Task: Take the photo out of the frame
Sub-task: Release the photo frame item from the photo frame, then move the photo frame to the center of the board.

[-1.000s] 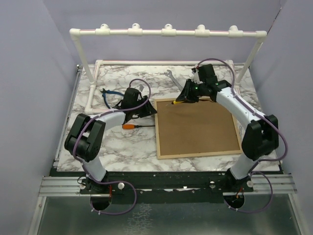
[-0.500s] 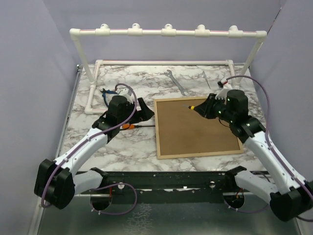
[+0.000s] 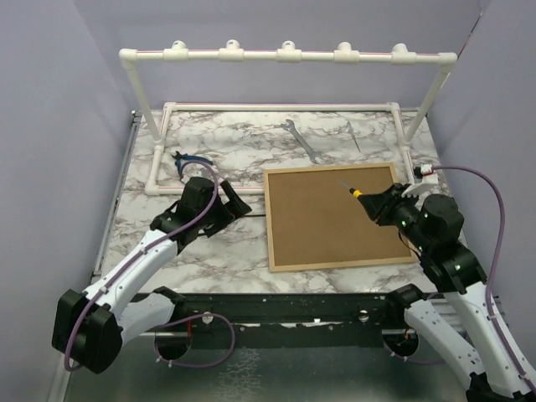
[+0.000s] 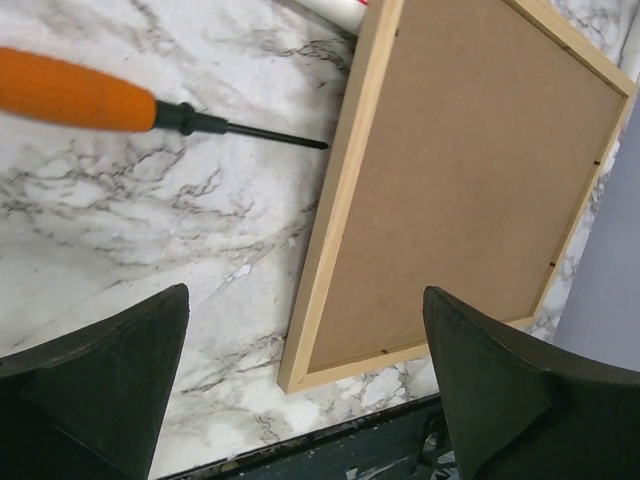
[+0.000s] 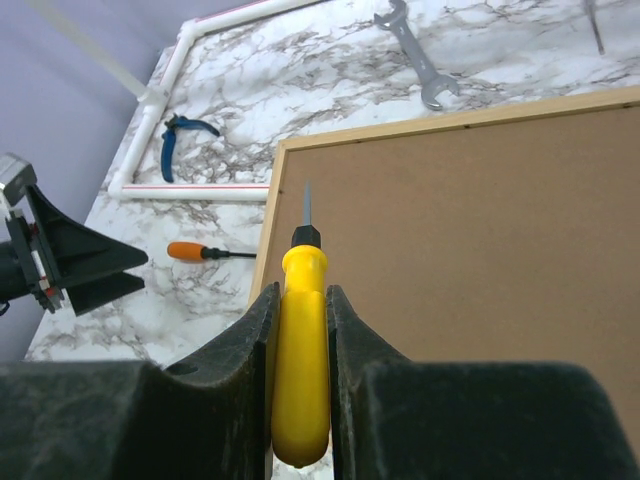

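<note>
The frame lies face down on the marble table, its brown fibreboard back up inside the light-wood edging. The photo is hidden under it. My right gripper hovers over the frame's right part, shut on a yellow screwdriver whose blade points at the backing. My left gripper stands open left of the frame, beside the middle of its left edge, with nothing between its fingers. An orange screwdriver lies on the marble, its tip just short of the frame's left edge.
A wrench and a thin metal tool lie beyond the frame. Blue pliers rest at the far left. A white PVC pipe rack spans the back. The table's dark near edge runs just below the frame's corner.
My left gripper has opened wide and drawn back nearer, leaving the orange screwdriver on the marble. My right arm has carried the yellow screwdriver from the frame's far-left corner to its right side.
</note>
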